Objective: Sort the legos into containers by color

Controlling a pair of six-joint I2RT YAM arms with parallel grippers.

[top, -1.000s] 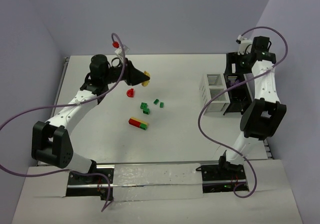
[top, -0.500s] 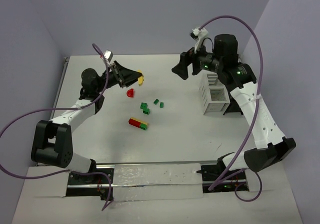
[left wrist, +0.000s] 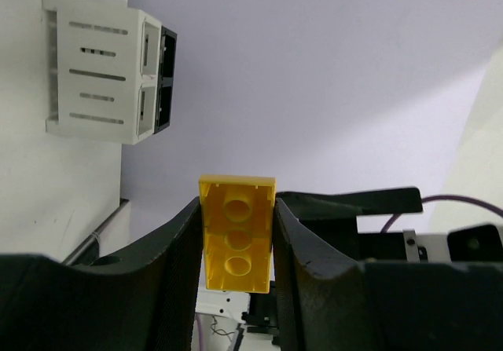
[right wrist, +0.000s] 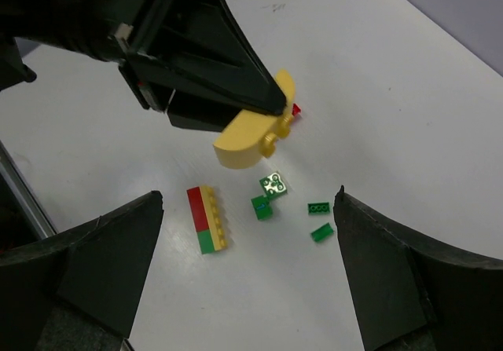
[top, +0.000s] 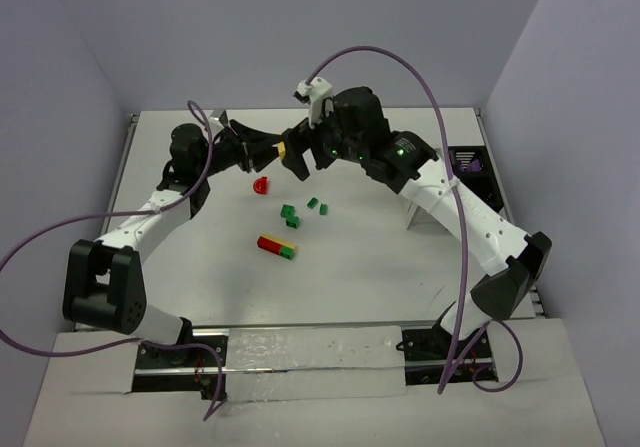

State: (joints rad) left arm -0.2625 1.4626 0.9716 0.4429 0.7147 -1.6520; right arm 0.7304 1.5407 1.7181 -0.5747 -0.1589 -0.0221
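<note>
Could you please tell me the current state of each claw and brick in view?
Left claw: shut on the yellow plastic brick.
Right claw: open, holding nothing.
Yellow plastic brick: gripped, held above the table.
Red-yellow-green joined block: lying on the table.
Small green plastic bricks: loose on the table.

Right gripper [right wrist: 247, 200] with jaws wide apart: on the table below lie four green legos [right wrist: 262, 207] and a red-yellow-green bar [right wrist: 206, 219], and ahead the left gripper [right wrist: 271, 104] pinches a yellow brick [right wrist: 250, 137] beside a red piece [right wrist: 296, 110].
</note>
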